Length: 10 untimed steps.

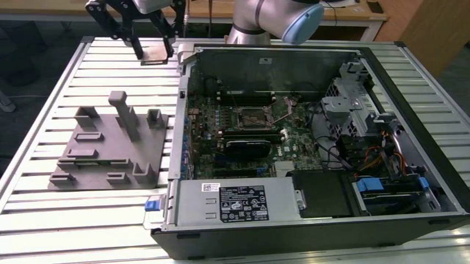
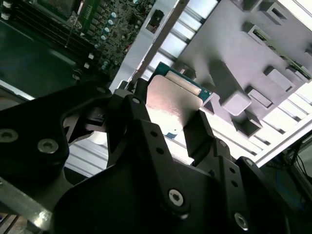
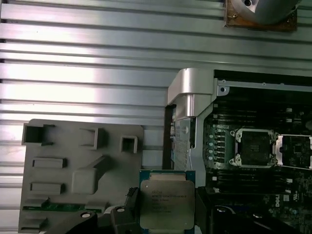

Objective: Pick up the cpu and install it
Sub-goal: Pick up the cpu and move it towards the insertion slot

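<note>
Up in the upper left of the exterior view, the pincer [image 1: 154, 55] hangs over the table [image 1: 110, 74], just left of the open computer case [image 1: 294, 236]. Its two dark fingers [image 2: 200, 131] pinch the cpu [image 2: 173, 100] by its edges, so the little chip is up in the air and lies flat, as both wrist views show. The grey block tray [image 1: 110, 148] sits lower left on the table, and the dark socket [image 1: 255, 116] is well apart, in the middle of the case.
</note>
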### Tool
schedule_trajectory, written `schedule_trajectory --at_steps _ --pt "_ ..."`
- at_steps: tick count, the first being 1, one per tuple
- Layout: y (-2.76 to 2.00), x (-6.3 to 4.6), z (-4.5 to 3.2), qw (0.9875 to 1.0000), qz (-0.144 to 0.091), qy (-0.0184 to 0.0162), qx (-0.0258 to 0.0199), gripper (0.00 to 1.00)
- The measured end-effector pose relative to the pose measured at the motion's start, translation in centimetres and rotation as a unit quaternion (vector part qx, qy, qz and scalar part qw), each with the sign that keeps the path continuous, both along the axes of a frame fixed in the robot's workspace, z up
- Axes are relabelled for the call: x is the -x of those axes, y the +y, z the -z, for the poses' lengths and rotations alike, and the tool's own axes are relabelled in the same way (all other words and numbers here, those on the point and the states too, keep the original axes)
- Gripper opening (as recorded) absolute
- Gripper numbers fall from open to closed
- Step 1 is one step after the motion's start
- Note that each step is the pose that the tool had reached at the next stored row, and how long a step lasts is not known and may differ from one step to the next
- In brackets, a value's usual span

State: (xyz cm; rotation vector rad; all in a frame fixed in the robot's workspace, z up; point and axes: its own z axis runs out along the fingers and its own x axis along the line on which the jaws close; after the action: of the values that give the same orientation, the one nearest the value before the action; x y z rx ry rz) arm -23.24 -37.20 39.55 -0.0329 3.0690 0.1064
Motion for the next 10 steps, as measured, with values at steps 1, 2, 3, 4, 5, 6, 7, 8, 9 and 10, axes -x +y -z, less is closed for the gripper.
schedule_trajectory --at_steps 1,2,3,4,5,6,7,8,9,10 --pt "0.05 -0.2 0.00 1.0000 0.000 0.0000 0.0000 0.54" --pt "0.11 -0.5 0.00 1.0000 0.000 0.0000 0.0000 0.54" --pt "0.16 -0.7 0.00 1.0000 0.000 0.0000 0.0000 0.54" --pt "0.20 -0.9 0.00 1.0000 0.000 0.0000 0.0000 0.54" --pt "0.25 -1.2 -0.01 1.0000 0.000 0.0001 0.0001 0.54" --pt "0.29 -1.4 -0.01 1.0000 0.000 0.0001 0.0001 0.54" --pt "0.33 -1.7 -0.01 1.0000 0.000 0.0001 0.0001 0.54" --pt "0.38 -2.0 0.00 1.0000 0.000 0.0000 0.0000 0.54" --pt "0.42 -2.3 0.00 1.0000 0.000 0.0000 0.0000 0.54" --pt "0.46 -2.6 0.00 1.0000 0.000 0.0000 0.0000 0.54"
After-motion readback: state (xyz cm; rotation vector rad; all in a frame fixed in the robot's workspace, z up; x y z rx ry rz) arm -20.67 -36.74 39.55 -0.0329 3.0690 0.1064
